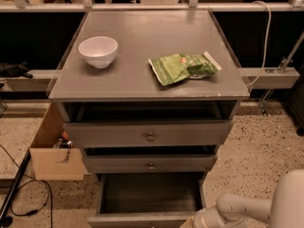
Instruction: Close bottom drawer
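The bottom drawer (142,219) is the lowest of three grey drawers and stands pulled far out, showing its deep dark inside (150,194). Its front panel runs along the lower edge of the camera view, and its knob is just in view. My gripper (192,221) is at the bottom edge, right by the drawer front's right end, at the tip of the white arm (237,208) that reaches in from the lower right. Most of the gripper is cut off by the frame edge.
The top drawer (150,137) and middle drawer (150,165) are slightly pulled out. A white bowl (98,51) and a green snack bag (183,66) lie on the cabinet top (142,32). A cardboard box (52,151) stands on the floor at left, with a black cable (28,208).
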Robot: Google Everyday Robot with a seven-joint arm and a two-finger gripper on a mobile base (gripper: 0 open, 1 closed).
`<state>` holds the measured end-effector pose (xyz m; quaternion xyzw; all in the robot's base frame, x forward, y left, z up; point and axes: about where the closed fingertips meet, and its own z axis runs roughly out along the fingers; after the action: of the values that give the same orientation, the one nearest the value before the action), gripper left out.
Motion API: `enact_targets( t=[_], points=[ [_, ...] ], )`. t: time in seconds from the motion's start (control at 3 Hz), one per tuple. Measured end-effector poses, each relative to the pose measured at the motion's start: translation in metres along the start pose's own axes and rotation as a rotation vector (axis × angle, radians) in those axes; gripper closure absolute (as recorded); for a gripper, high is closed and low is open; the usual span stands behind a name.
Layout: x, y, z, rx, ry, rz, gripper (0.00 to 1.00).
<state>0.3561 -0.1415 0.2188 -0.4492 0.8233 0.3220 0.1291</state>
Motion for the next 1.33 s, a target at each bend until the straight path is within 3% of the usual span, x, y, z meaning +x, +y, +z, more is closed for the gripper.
enact_targets(
  t=[0.33,0.67,1.0,1.33],
  points=[
    [0.02,0.0014,0.0294,-0.034,-0.004,0.023,1.0],
    [0.0216,0.0029,0.0323,-0.038,-0.004,0.026,1.0],
    [0.0216,0.0029,0.0324,-0.038,-0.004,0.026,0.84],
    [0.0216,0.0029,0.0324,-0.038,-0.004,0.026,0.6]
  ],
)
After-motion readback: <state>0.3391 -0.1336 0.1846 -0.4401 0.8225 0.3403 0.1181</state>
